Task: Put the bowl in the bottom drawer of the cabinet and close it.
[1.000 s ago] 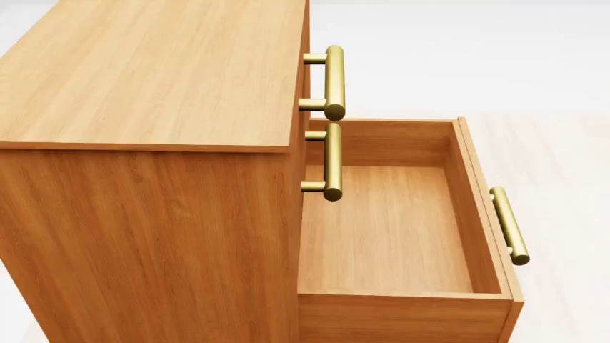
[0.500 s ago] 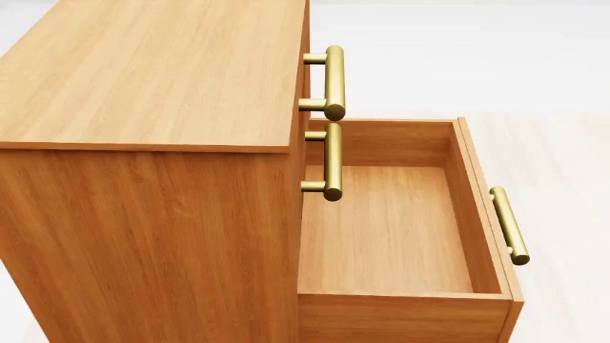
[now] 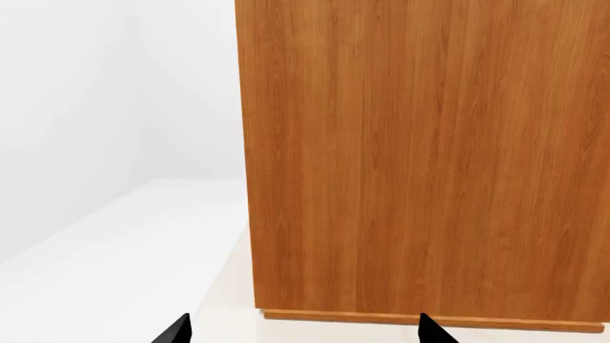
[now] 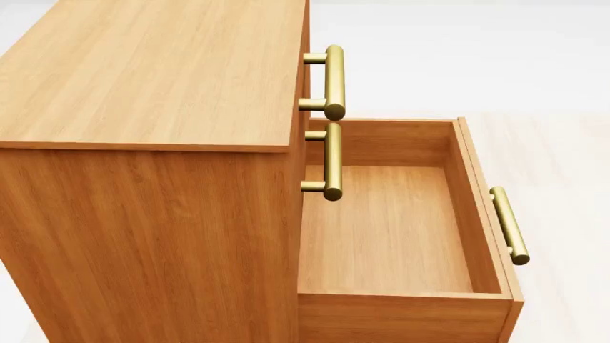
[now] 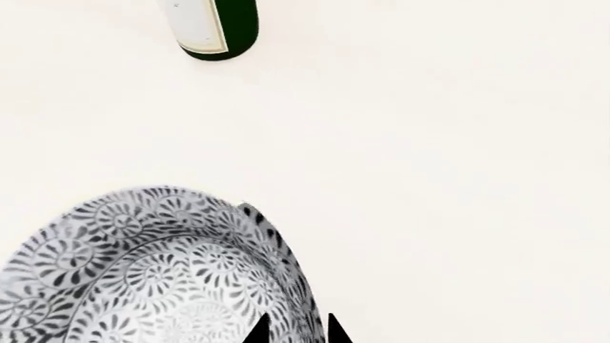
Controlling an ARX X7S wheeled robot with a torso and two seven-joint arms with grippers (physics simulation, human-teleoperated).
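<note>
In the right wrist view our right hand (image 5: 296, 330) has its two dark fingertips close together, one inside and one outside the rim of the bowl (image 5: 153, 279), so we are pinching the wall of the bowl between them. The bowl fills the near part of that view, its blue-grey floral pattern visible inside and on the outer wall. Beyond it, well apart, a green bottle (image 5: 217, 28) with a pale label stands on the pale tabletop (image 5: 448, 157).

In the left wrist view our left hand (image 3: 300, 332) shows only as two black fingertips (image 3: 176, 332) at the edge of the picture, spread well apart with nothing between them. They face a plain side panel of the cabinet (image 3: 429, 157), near its base strip, and we cannot tell whether they touch it.

From the head view, neither of our hands nor the bowl is visible. The cabinet sits at the left with its top panel and side towards us. The bottom drawer (image 4: 401, 236) is pulled far out to the right, its wooden floor bare. Its brass bar handle (image 4: 509, 225) lies along the outer front board. The two upper handles (image 4: 333, 82) sit on drawers that are pushed in.
</note>
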